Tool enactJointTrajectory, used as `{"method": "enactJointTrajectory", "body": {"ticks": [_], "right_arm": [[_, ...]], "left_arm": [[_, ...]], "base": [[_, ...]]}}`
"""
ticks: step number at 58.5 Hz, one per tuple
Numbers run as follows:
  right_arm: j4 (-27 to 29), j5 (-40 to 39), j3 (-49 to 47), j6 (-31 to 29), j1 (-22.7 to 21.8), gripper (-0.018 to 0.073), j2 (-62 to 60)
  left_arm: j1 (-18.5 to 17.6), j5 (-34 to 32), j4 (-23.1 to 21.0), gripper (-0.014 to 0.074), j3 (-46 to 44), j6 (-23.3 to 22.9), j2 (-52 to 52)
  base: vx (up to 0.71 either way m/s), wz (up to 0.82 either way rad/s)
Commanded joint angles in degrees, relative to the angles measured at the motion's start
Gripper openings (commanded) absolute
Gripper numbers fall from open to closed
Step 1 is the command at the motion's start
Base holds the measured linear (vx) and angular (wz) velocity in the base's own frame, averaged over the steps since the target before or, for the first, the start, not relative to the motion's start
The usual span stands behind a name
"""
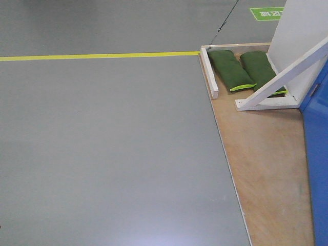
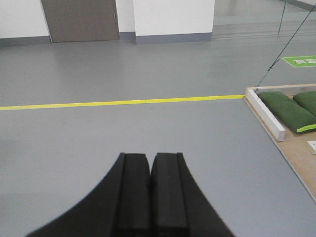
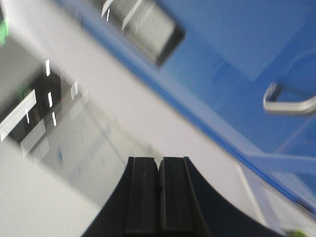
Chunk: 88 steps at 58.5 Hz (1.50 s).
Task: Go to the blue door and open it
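The blue door (image 3: 232, 39) fills the upper right of the blurred, tilted right wrist view, with its silver lever handle (image 3: 289, 104) at the right edge. A strip of the door's lower part (image 1: 318, 148) shows at the right edge of the front view. My right gripper (image 3: 158, 160) is shut and empty, well short of the handle. My left gripper (image 2: 150, 157) is shut and empty, pointing over bare grey floor. The thumb-turn lock is not visible.
A plywood base (image 1: 266, 169) lies on the grey floor, carrying two green sandbags (image 1: 230, 69) and white wooden braces (image 1: 287, 77). A yellow floor line (image 1: 97, 55) runs across. A brown door (image 2: 81, 19) and white wall stand far off.
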Motion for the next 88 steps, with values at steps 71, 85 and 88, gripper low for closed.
{"method": "enactJointTrajectory", "body": {"ticks": [71,85,88], "right_arm": [[25.07,16.99,-48.87,-0.08,-22.57,0.0012,41.9],[19.3,30.93,-48.87,-0.23,-22.52,0.0012,38.12],[19.11,32.91,-48.87,-0.23,-22.45,0.0012,37.53]], "left_arm": [[-0.07,-4.85,-0.15,0.0073,-1.52,-0.39,-0.76],[-0.07,-4.85,-0.15,0.0073,-1.52,-0.39,-0.76],[-0.07,-4.85,-0.15,0.0073,-1.52,-0.39,-0.76]], "base": [[0.0,0.0],[0.0,0.0],[0.0,-0.01]]}}
